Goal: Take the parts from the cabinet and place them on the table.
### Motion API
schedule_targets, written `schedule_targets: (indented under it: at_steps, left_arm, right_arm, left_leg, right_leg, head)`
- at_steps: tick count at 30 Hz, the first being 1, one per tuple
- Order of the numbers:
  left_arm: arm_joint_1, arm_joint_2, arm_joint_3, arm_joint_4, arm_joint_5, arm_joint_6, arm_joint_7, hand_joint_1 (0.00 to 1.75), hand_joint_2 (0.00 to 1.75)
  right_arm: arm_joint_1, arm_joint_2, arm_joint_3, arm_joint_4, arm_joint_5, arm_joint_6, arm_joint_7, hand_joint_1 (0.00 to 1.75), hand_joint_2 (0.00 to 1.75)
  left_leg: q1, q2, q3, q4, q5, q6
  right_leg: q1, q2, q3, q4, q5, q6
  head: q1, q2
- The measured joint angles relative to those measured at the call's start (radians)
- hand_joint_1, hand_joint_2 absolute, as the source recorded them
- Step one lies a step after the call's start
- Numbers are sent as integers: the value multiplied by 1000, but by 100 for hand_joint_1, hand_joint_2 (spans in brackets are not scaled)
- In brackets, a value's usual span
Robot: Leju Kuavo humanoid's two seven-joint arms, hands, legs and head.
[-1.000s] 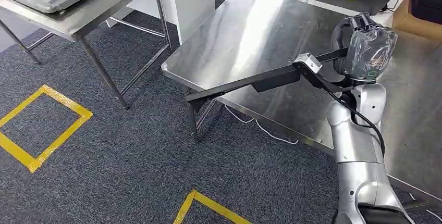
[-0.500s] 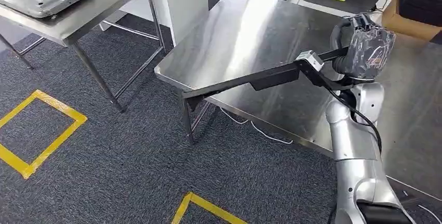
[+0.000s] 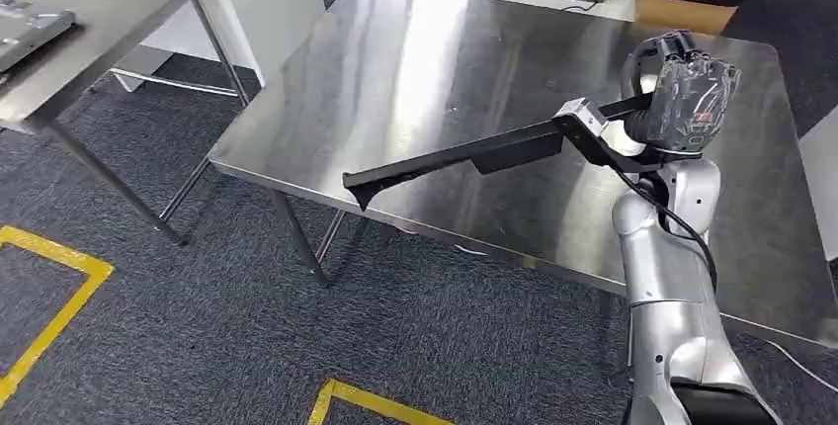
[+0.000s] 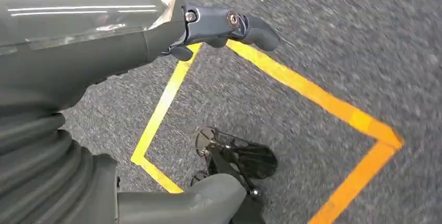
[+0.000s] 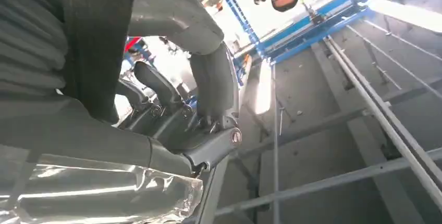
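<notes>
1. Right hand (image 3: 682, 89) grips one end of the long black part (image 3: 464, 155), holding it level above the tabletop (image 3: 415, 69).
2. Tabletop: compared with the earlier head view, it sits nearer and more centred; the whole picture has shifted, so the camera has moved, not the furniture.
3. Part: taken from the cabinet and carried over; placement on the tabletop is not yet done.
4. Left hand (image 4: 156, 36) hangs over the carpet (image 4: 339, 36) and yellow floor tape (image 4: 312, 94), holding nothing, fingers apart.
</notes>
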Motion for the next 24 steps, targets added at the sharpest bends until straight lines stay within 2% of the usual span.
schedule_targets:
  at_steps: [1,2,3,4,5,6,7,8,9,10,11,12,13,14,15,16,17,18,19,20,21,22,23,24]
  left_arm:
    - [0,0,0,0,0,0,0,0,175]
    - [0,0,0,0,0,0,0,0,175]
    - [-1,2,0,0,0,0,0,0,175]
    - [0,4,1,0,-1,0,2,0,175]
    - [1,3,1,0,-1,0,1,0,175]
    - [0,4,1,0,-2,1,2,0,175]
    - [-2,4,1,0,-3,2,3,0,175]
    - [-5,3,1,0,-10,2,3,0,175]
    - [-8,2,1,0,-13,3,3,0,175]
    - [-6,2,1,0,-14,5,3,0,175]
    - [-7,2,1,0,-14,6,4,0,175]
    - [-7,0,1,0,-16,6,4,0,175]
    - [-7,-1,1,0,-16,6,5,0,175]
    - [-7,-1,1,0,-16,6,6,0,175]
    - [-6,-3,1,0,-16,6,7,0,175]
    - [-6,-4,1,0,-16,6,8,0,175]
    - [-7,-5,1,0,-16,6,8,0,175]
    - [-7,-5,1,0,-16,6,8,0,175]
    - [-8,-5,1,0,-16,6,8,0,175]
    - [-8,-5,1,0,-16,6,8,0,175]
    - [-7,-4,1,0,-16,7,8,0,175]
    - [-6,-3,1,0,-16,8,9,0,175]
    - [-6,-4,1,0,-16,8,9,0,175]
    - [-5,-5,1,0,-16,8,9,0,175]
  right_arm:
    - [0,0,0,0,0,0,0,175,175]
    - [0,2,0,0,3,0,0,175,175]
    - [0,4,0,0,6,0,0,175,175]
    - [1,5,-2,0,8,0,0,175,175]
    - [4,8,-4,2,11,0,0,175,175]
    - [8,9,-7,2,16,0,0,175,175]
    - [12,9,-10,0,23,0,0,175,175]
    - [12,8,-15,-7,34,0,-2,175,175]
    - [14,9,-18,-12,49,0,-5,175,175]
    - [9,10,-24,-16,62,0,-5,175,175]
    - [9,11,-27,-18,69,-1,-5,175,175]
    - [12,12,-30,-18,72,-1,-4,175,175]
    - [17,13,-33,-18,74,-1,-3,175,175]
    - [22,13,-35,-18,76,-1,-3,175,175]
    - [25,13,-38,-18,78,-1,-3,175,175]
    - [25,14,-39,-19,79,-1,-3,175,175]
    - [24,14,-40,-21,80,-1,-3,175,175]
    - [22,14,-41,-24,80,-1,-3,175,175]
    - [21,14,-43,-25,80,-1,-3,175,175]
    - [22,15,-43,-26,79,-1,-3,175,175]
    - [23,15,-46,-26,79,-1,-2,175,175]
    - [24,18,-48,-26,79,-1,-2,175,175]
    - [26,18,-48,-26,80,-1,-2,175,175]
    - [24,18,-49,-27,81,-1,-2,175,175]
  left_leg:
    - [-6,-9,29,-73,50,14]
    - [-13,-30,69,-170,102,29]
    - [-18,-86,102,-255,133,45]
    - [-9,-116,115,-263,122,56]
    - [-20,-105,118,-273,122,55]
    - [-23,-95,119,-273,120,57]
    - [-24,-84,123,-277,120,58]
    - [-23,-66,138,-302,124,59]
    - [-16,-53,155,-331,136,50]
    - [-16,-44,163,-340,136,53]
    - [-15,-35,165,-341,134,52]
    - [-15,-25,167,-340,132,51]
    - [-16,-18,166,-340,131,50]
    - [-15,-9,166,-340,130,49]
    - [-14,-4,167,-339,128,46]
    - [-12,0,166,-337,127,45]
    - [-11,2,166,-331,124,40]
    - [-11,3,165,-322,120,34]
    - [-17,4,161,-309,112,23]
    - [-19,5,158,-303,109,18]
    - [-20,6,154,-300,106,16]
    - [-20,5,154,-296,103,27]
    - [-15,6,153,-297,106,47]
    - [-14,6,153,-297,109,44]
  right_leg:
    - [3,14,3,0,-1,-2]
    - [3,27,5,0,-2,-3]
    - [-1,39,6,-1,-3,-4]
    - [5,50,0,-1,-4,-3]
    - [-7,61,-2,-1,-4,-3]
    - [-11,74,-4,-2,-3,-1]
    - [-17,86,-4,-10,-1,2]
    - [-8,102,-4,-23,4,10]
    - [-3,42,-13,-2,-7,7]
    - [2,-11,-36,45,-35,3]
    - [1,-33,-70,113,-63,0]
    - [1,-43,-107,186,-90,-1]
    - [-2,-48,-140,248,-108,2]
    - [-5,-52,-156,276,-109,10]
    - [-11,-56,-144,247,-90,23]
    - [-16,-59,-109,176,-57,38]
    - [-19,-63,-59,83,-20,50]
    - [-21,-71,-8,-5,7,57]
    - [-15,-76,3,-26,6,44]
    - [-13,-71,5,-28,11,34]
    - [-25,-70,7,-27,12,32]
    - [-21,-69,4,-27,13,34]
    - [-23,-68,6,-26,13,34]
    - [-18,-67,4,-26,15,30]
  head:
    - [0,0]
    - [0,0]
    - [1,0]
    - [5,0]
    - [2,0]
    - [-8,0]
    - [-10,0]
    - [-9,0]
    - [-8,0]
    - [0,0]
    - [0,0]
    - [2,0]
    - [1,0]
    - [2,0]
    - [2,0]
    - [2,0]
    - [2,0]
    - [3,0]
    - [0,0]
    - [0,0]
    - [-1,0]
    - [-2,0]
    - [-3,0]
    - [-3,0]
